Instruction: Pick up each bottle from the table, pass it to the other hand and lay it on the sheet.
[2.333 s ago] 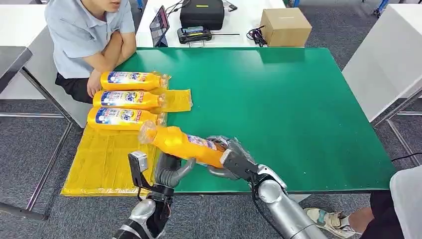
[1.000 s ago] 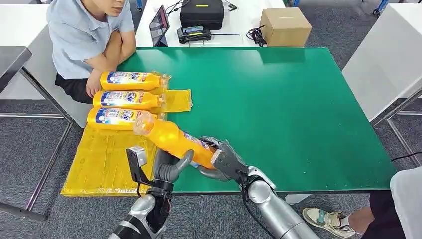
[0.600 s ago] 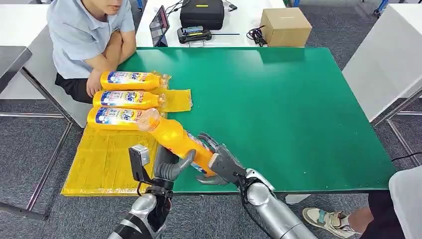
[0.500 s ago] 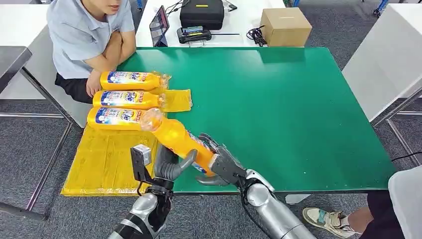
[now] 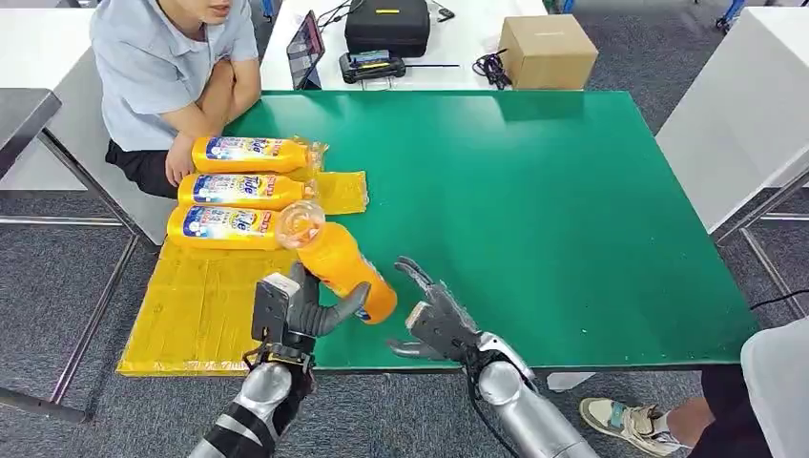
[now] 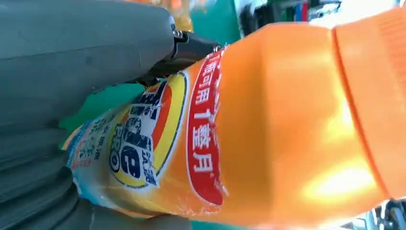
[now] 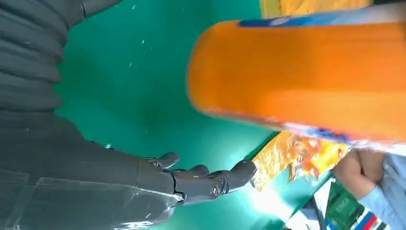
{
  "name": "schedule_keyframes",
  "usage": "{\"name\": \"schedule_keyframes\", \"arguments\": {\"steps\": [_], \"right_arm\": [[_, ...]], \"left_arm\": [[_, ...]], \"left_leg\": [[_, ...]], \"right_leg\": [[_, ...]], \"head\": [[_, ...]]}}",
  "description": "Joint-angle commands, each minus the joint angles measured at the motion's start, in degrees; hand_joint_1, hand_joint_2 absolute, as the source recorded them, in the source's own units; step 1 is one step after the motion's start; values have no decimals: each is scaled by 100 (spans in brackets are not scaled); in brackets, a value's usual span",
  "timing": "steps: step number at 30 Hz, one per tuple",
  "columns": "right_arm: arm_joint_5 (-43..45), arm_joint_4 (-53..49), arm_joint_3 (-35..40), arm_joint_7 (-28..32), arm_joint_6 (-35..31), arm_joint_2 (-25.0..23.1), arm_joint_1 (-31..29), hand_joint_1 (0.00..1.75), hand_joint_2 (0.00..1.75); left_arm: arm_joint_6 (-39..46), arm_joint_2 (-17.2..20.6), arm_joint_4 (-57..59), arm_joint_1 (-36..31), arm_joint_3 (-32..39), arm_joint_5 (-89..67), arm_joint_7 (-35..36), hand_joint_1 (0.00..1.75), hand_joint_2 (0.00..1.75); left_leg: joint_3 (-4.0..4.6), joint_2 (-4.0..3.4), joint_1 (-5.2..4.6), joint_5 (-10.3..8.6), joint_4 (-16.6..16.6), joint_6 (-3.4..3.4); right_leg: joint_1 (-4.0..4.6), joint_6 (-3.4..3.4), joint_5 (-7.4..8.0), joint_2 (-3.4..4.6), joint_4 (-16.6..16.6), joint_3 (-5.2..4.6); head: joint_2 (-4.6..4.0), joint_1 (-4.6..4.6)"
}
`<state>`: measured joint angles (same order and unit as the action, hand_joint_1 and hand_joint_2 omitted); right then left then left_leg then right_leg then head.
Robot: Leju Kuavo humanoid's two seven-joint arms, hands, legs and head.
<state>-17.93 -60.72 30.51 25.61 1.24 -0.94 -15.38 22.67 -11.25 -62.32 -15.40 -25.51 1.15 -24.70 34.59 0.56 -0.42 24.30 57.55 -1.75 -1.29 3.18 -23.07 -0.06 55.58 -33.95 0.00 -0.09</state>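
Bottle (image 5: 339, 267) sits tilted in the left robot hand (image 5: 303, 307), whose fingers wrap its body above the tabletop's (image 5: 553, 191) near edge; the right robot hand (image 5: 434, 320) hangs spread and empty beside it. Best swung level before lowering onto the yellow sheet (image 5: 200, 315). Count: 4 bottles, 3 lying on 1 sheet.

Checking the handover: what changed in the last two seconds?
The right hand let go of the bottle and opened; the left hand now holds it, swung more upright toward the sheet. The three laid bottles stayed put.
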Motion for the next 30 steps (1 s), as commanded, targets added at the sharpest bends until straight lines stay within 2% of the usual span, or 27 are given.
{"name": "schedule_keyframes", "arguments": {"steps": [1, 5, 9, 12, 17, 20, 25, 28, 30], "right_arm": [[-1580, 142, 178, -603, -990, 262, -296, 0, 175], [-1769, 7, -78, -666, -1045, 239, -181, 0, 175], [-1678, 8, -237, -602, -859, 155, -113, 0, 175], [-1713, 153, -241, -577, -759, 111, -119, 0, 175], [-1692, 165, -264, -544, -737, 104, -113, 0, 175], [-1585, 115, -392, -460, -623, 67, -53, 0, 175], [-1484, 128, -484, -340, -458, 59, -50, 0, 175], [-1439, 47, -475, -260, -397, 40, -78, 0, 175], [-1403, 39, -452, -240, -331, 38, -104, 0, 175]], "left_arm": [[572, 466, -226, -134, 284, -1515, 295, 175, 175], [336, 527, -760, 102, 651, -1824, 445, 175, 175], [581, 656, -883, 106, 901, -2567, 603, 175, 175], [811, 806, -818, 54, 995, -3460, 791, 175, 175], [827, 823, -838, 61, 1009, -3607, 829, 175, 175], [949, 968, -848, 63, 959, -4621, 1191, 175, 175], [875, 1317, -272, -133, 885, -6802, 2306, 175, 175], [921, 1387, 263, -322, 1021, -7312, 2573, 175, 175], [847, 1420, 639, -487, 1025, -7581, 2734, 168, 175]], "left_leg": [[-21, -19, 9, 11, 3, 13], [-13, -19, 7, 9, 2, 10], [-14, -14, 7, 9, 2, 12], [-16, -16, 8, 9, 1, 11], [-18, -17, 13, 12, 5, 13], [-10, -7, 5, 4, -2, 7], [-17, -11, 7, 6, -3, 11], [-18, -8, 5, 4, -4, 11], [-20, -10, 12, 7, 2, 16]], "right_leg": [[10, -17, -4, 15, -1, 18], [8, -13, -3, 15, 1, 10], [8, -15, -5, 10, 1, 11], [8, -15, -4, 12, -1, 13], [13, -17, -6, 13, 2, 16], [5, -9, -3, 5, -1, 9], [7, -14, -4, 8, -2, 14], [6, -14, -4, 4, -1, 13], [13, -19, -6, 5, 2, 16]], "head": [[0, 0], [0, 0], [0, 0], [0, 0], [0, 0], [0, 0], [0, 2], [0, 0], [0, 0]]}}
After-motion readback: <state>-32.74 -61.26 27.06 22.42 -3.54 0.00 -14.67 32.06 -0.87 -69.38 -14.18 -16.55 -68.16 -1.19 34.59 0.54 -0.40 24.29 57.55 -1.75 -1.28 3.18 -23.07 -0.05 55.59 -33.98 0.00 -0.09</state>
